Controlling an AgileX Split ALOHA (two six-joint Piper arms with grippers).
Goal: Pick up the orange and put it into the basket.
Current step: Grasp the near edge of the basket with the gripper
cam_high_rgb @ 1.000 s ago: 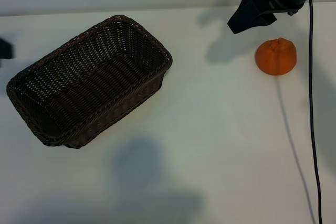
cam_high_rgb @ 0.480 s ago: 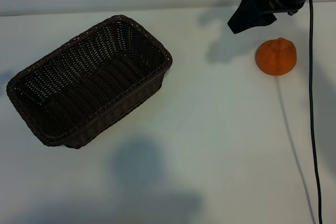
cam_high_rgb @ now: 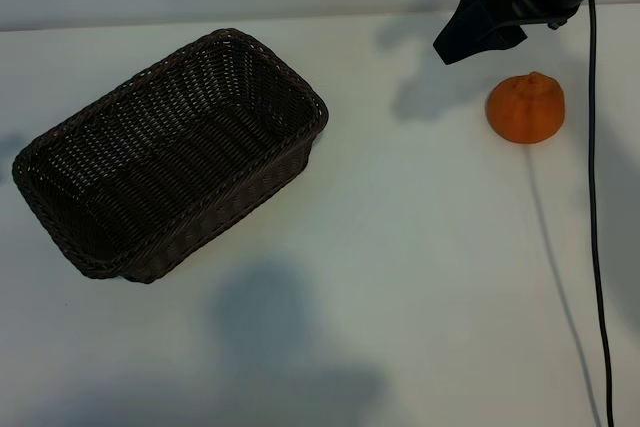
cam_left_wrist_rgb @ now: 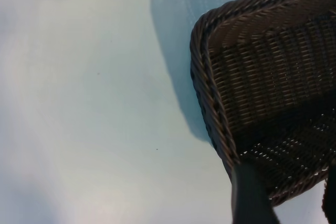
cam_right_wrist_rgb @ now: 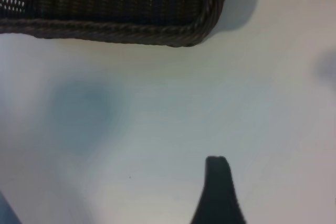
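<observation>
Orange (cam_high_rgb: 526, 108) on the table, well below the right gripper's (cam_high_rgb: 466, 39) open, empty fingers.

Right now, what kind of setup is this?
Likely a lab tabletop test bench: a plain white table holding only a wicker basket and an orange, the right tool well above the orange, and a black cable trailing across.

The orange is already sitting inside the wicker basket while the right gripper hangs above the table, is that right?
Not quite. The orange is not in the basket; it sits on the white table, far to the basket's right, as the exterior view shows. The right gripper does hang above the table, up-left of the orange.
</observation>
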